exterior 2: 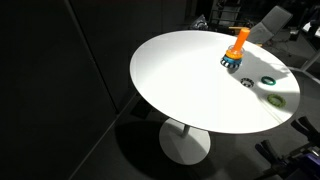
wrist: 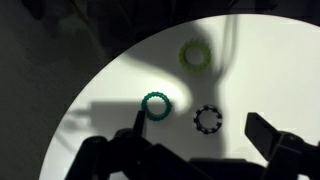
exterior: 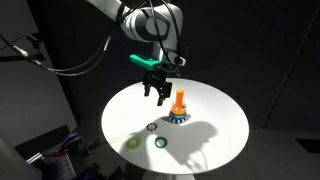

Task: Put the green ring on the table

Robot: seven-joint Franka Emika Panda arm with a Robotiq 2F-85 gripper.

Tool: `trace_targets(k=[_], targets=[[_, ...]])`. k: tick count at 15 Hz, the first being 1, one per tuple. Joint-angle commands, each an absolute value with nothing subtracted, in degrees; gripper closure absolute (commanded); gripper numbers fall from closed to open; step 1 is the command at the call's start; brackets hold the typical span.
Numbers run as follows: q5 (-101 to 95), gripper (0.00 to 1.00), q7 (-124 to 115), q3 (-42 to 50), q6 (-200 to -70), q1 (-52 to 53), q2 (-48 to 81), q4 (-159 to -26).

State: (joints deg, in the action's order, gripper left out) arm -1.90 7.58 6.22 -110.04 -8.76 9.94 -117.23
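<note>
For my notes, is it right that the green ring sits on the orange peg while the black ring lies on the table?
Not quite: the wrist view shows the green ring lying flat on the table beside the black ring, not on the orange peg.

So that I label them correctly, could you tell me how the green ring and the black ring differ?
The green ring is dark green with a smoother outline; the black ring is black and toothed. The green ring's band looks thicker than the black ring's. Both lie flat on the table, apart, about equally wide.
</note>
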Motion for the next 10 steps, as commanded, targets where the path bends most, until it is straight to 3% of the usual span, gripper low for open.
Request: trace_targets(k=[1, 10], targets=[[-3.5, 0.0, 4.9, 6.7, -107.6, -8.1, 5.9, -117.2], [-2.2, 0.0, 5.7, 6.7, -108.6, -8.3, 3.2, -117.0]])
